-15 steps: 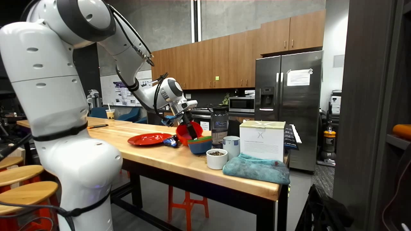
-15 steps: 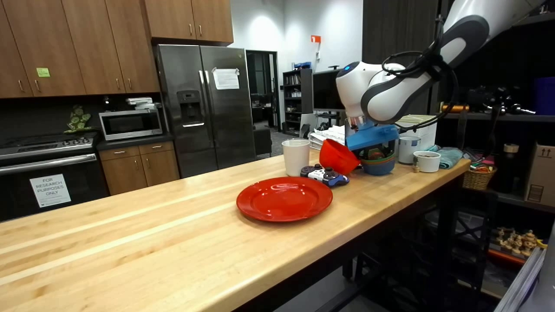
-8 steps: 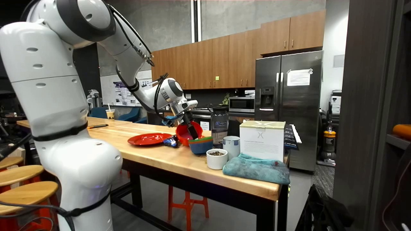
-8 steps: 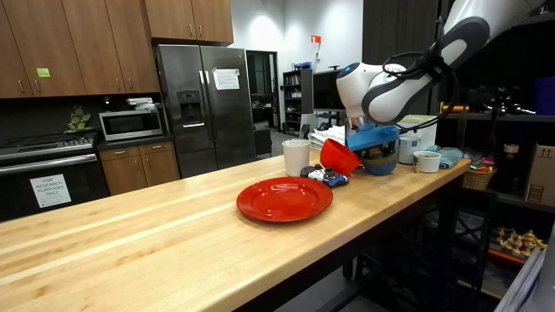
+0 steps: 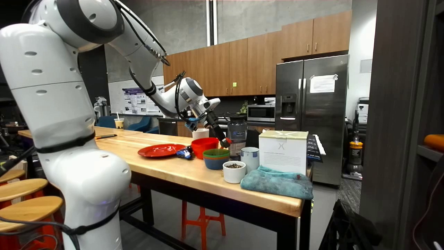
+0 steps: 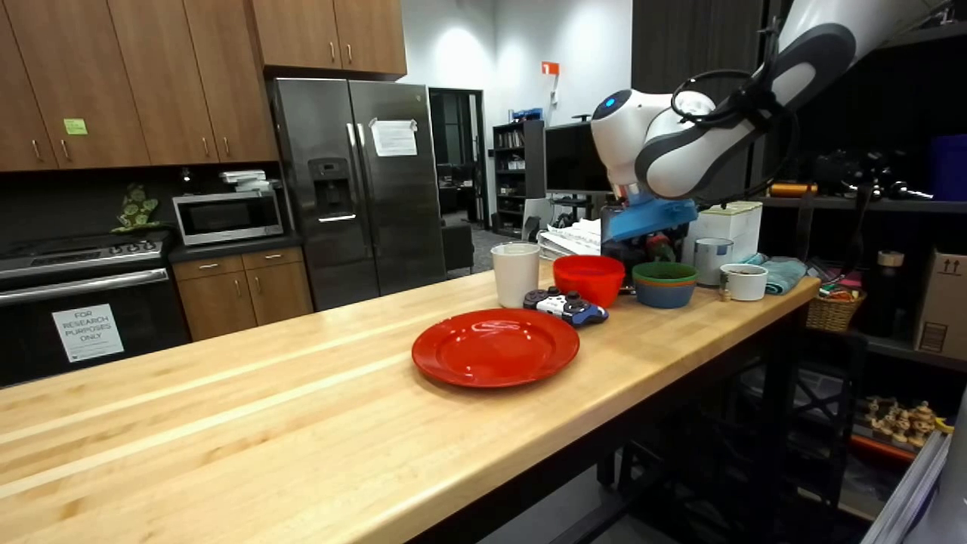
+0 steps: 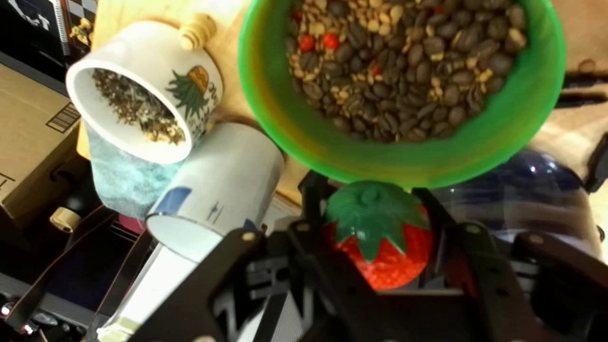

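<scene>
My gripper (image 7: 368,187) is shut on a toy strawberry (image 7: 380,237), red with a green leafy cap, pinched between its black fingers. The strawberry also shows in an exterior view (image 6: 660,247), under the blue part on the wrist. The fingertips (image 5: 224,141) are just above the far side of a bowl stack (image 5: 215,161) with a green bowl on top and a blue one at the bottom. In the wrist view, the green bowl (image 7: 403,161) holds coffee beans and paler bits; the strawberry overlaps its rim. A red bowl (image 6: 589,281) stands upright beside the stack.
A white pot (image 5: 234,172) with dried bits, a pale mug (image 5: 249,158), a dark bottle (image 5: 237,137), a white box (image 5: 282,154) and a folded teal cloth (image 5: 277,184) stand close by. A game controller (image 6: 566,306), white cup (image 6: 517,273) and red plate (image 6: 495,349) are on the other side.
The gripper has risen out of the bowl stack and moved over toward its far side with the strawberry. The red bowl, tilted before, now stands upright. The stack now sits level.
</scene>
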Tool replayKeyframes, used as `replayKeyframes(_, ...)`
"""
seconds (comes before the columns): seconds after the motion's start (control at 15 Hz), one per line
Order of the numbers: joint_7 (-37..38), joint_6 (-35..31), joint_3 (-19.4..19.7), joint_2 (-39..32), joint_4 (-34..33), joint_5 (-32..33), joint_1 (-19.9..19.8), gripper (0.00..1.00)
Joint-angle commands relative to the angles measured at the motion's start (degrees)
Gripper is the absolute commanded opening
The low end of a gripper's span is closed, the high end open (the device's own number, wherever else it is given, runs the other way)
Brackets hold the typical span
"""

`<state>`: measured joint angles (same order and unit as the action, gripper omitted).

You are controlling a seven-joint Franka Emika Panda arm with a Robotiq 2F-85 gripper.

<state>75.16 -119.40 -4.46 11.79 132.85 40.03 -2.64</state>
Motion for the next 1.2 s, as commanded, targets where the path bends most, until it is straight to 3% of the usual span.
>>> replayKeyframes(0.0, -4.5, 1.4, 1.0, 1.1, -2.8, 0.7, 0.0, 0.24)
replayKeyframes(0.53, -18.0, 3.4, 1.3, 3.0, -9.7, -3.8, 0.5, 0.24)
replayKeyframes(1.13, -47.8, 1.9, 1.4, 4.2, -10.8, -21.9, 2.1, 0.24)
